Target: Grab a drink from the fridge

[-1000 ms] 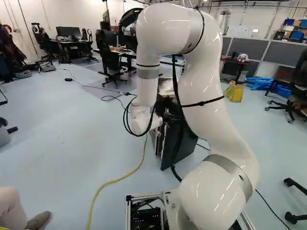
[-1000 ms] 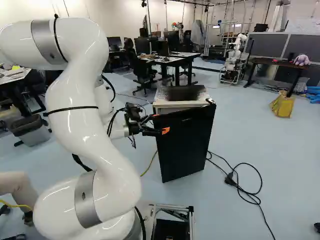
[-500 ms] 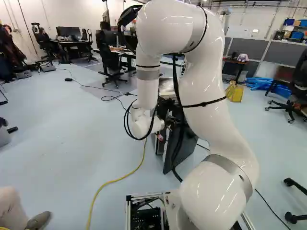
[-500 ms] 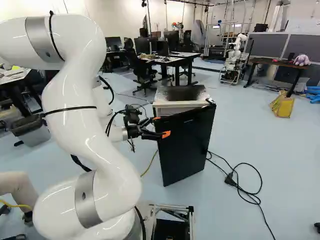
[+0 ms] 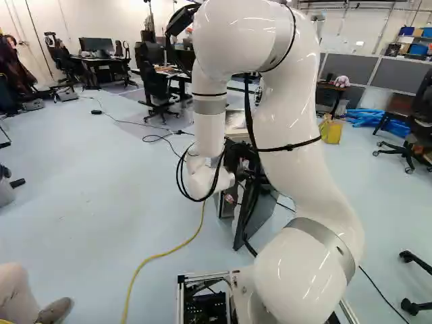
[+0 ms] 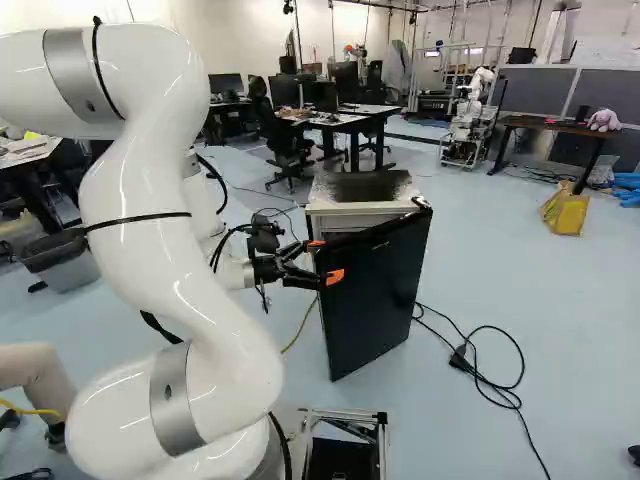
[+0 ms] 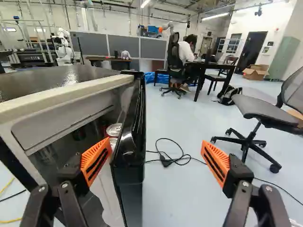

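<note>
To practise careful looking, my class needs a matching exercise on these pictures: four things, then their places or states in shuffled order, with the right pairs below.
1. Fridge door
2. Hand
3. Cans
4. Yellow bag

A. Inside the fridge
B. Standing on the floor
C. Partly open
D. Spread wide

Pairs: 1-C, 2-D, 3-A, 4-B

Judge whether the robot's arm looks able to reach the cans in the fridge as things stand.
Probably not: the door is only partly open, its edge between the spread jaws, and the cans sit in the narrow gap inside it.
</note>
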`<state>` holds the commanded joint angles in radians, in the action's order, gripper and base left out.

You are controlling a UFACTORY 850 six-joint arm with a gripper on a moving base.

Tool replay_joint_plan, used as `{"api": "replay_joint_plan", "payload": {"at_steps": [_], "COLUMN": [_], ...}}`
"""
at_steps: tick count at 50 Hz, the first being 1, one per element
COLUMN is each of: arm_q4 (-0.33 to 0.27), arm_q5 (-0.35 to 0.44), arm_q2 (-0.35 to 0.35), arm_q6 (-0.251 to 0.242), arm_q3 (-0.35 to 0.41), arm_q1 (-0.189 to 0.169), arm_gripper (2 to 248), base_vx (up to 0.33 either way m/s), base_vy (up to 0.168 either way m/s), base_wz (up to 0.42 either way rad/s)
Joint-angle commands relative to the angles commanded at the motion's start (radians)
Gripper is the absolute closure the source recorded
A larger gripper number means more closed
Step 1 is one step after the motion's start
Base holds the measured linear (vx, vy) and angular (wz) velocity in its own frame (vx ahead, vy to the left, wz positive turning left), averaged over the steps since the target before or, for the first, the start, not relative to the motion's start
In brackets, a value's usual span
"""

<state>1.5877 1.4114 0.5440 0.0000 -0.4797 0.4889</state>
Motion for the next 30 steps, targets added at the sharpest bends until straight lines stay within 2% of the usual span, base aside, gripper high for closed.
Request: {"api": "replay_joint_plan", "payload": {"at_steps": [30], "arm_q4": [0.083], "arm_q5": [0.009], "arm_q2": [-0.014], "arm_q6": [0.000], "arm_q3": [0.050], "arm_q1": [-0.008], "arm_gripper": [3], "base_vx": [0.000], "base_vy": [0.000], "base_wz": [0.000]}}
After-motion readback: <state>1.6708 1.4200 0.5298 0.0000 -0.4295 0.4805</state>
